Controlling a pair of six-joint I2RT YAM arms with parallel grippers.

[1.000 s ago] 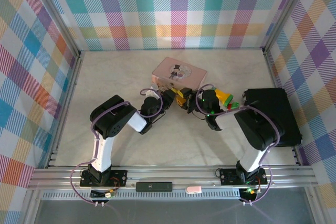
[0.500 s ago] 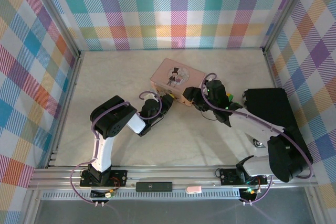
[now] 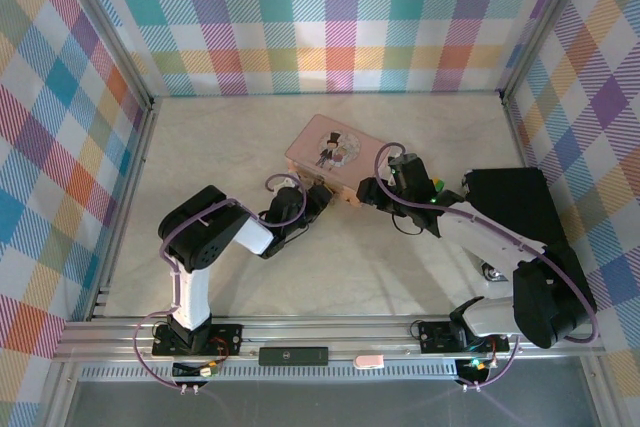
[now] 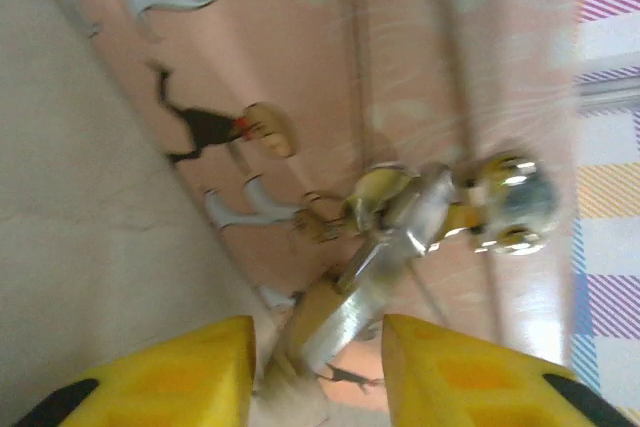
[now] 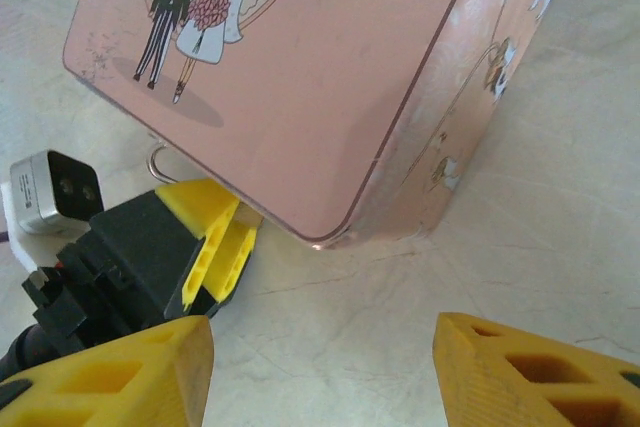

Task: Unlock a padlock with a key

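Surroundings: pale marbled worktop (image 3: 400, 277), enclosed by plaid walls. Near centre: pink box (image 3: 338, 150), lying flat, cartoon couple on the lid. Toward the right edge: black case (image 3: 520, 217).

Left end effector (image 4: 318, 332): close against the box's side wall, yellow fingers (image 4: 170, 377) parted to either side of the padlock (image 4: 335, 312). Grip state: released (fingers opening, padlock no longer clamped between the pads).

Padlock location: against the box's side wall, brass body low between the left fingers, silvery part angled up toward a shiny round fitting (image 4: 515, 202) on the box.

Right end effector (image 5: 322, 332): released, fingers wide apart, nothing between them. Position: over bare worktop just beside the box's near corner, facing the left end effector.
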